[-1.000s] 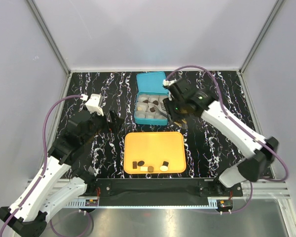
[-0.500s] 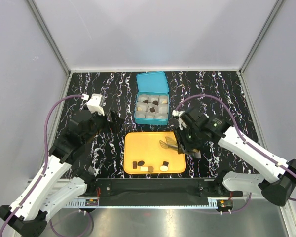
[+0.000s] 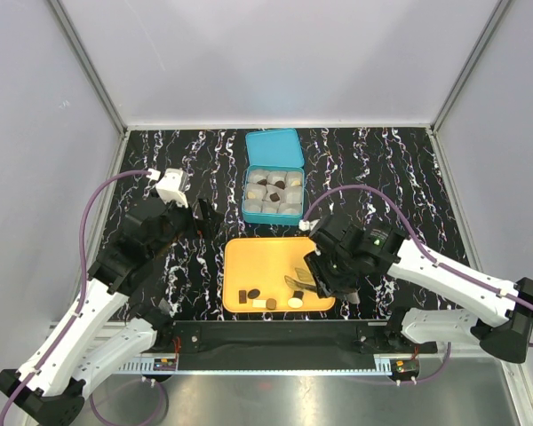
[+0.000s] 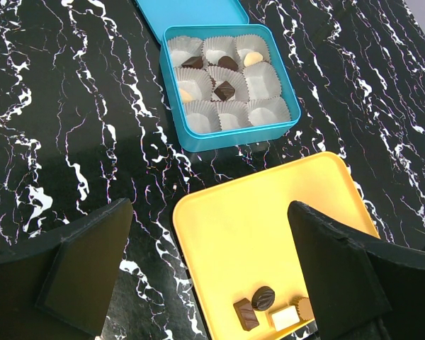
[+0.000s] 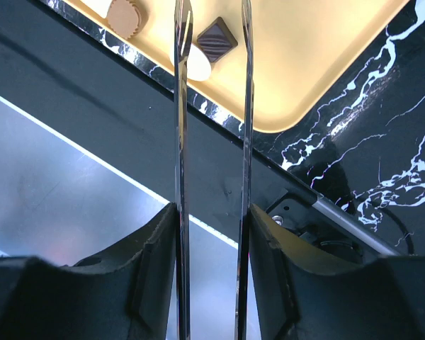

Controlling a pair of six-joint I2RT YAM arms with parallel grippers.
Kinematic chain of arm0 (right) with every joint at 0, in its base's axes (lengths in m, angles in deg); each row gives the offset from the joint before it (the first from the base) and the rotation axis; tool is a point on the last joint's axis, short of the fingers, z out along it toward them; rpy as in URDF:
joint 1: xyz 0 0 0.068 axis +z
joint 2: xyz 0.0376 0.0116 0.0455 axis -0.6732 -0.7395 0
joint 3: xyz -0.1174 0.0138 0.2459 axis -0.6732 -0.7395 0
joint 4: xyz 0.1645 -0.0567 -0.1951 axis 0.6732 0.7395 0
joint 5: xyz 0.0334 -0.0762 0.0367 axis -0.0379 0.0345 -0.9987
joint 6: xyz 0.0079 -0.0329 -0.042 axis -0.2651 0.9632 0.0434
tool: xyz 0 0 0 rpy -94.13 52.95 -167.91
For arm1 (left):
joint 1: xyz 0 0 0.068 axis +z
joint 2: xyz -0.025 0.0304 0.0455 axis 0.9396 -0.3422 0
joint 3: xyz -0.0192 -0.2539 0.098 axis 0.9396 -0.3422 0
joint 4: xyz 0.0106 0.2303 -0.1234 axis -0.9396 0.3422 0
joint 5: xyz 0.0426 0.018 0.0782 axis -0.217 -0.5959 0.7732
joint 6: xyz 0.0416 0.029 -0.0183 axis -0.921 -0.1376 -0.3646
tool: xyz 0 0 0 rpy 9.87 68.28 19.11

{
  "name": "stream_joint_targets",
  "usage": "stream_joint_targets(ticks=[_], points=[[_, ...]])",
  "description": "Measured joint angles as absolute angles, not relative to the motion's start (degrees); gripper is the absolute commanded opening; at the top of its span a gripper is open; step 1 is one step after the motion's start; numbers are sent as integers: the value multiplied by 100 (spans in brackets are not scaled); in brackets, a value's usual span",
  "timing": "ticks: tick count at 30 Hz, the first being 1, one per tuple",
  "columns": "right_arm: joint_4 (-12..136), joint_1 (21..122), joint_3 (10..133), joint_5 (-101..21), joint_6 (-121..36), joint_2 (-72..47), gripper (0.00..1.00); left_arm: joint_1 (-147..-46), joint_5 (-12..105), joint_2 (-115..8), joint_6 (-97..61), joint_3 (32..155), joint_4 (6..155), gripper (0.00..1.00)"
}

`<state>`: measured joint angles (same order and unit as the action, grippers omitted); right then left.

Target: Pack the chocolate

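Note:
Several small chocolates [image 3: 255,292] lie along the near edge of the orange tray [image 3: 275,257]. My right gripper [image 3: 323,272] is shut on metal tongs [image 3: 298,285]. The tongs' tips are apart and empty over the tray's near right corner. In the right wrist view the tongs [image 5: 245,106] straddle a dark square chocolate [image 5: 217,40], with a cream oval piece [image 5: 197,68] beside the left blade. The blue tin [image 3: 273,192] holds paper cups, several with chocolates [image 4: 224,90] in them. My left gripper [image 3: 201,217] is open and empty left of the tray.
The tin's lid [image 3: 274,146] lies open behind it. Cage posts and grey walls ring the black marbled table [image 3: 382,177]. The metal rail [image 3: 275,337] with both arm bases runs along the near edge, just below the tray.
My right arm has swung from the tin down to the tray's near right corner with the tongs. The left arm has not moved.

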<state>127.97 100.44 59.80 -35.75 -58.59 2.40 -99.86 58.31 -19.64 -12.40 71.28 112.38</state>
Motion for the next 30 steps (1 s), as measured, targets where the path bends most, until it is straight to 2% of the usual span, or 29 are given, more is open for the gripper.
stream_joint_targets(ticks=[15,30], points=[[12994,10046,5714,-3673,-6243,677,49,-9986,5831,-1964,-1240,7128,11238,99],[12830,10094,5548,-3846,-6622,572,50,-9986,5831,-1964,-1240,7128,11238,99]])
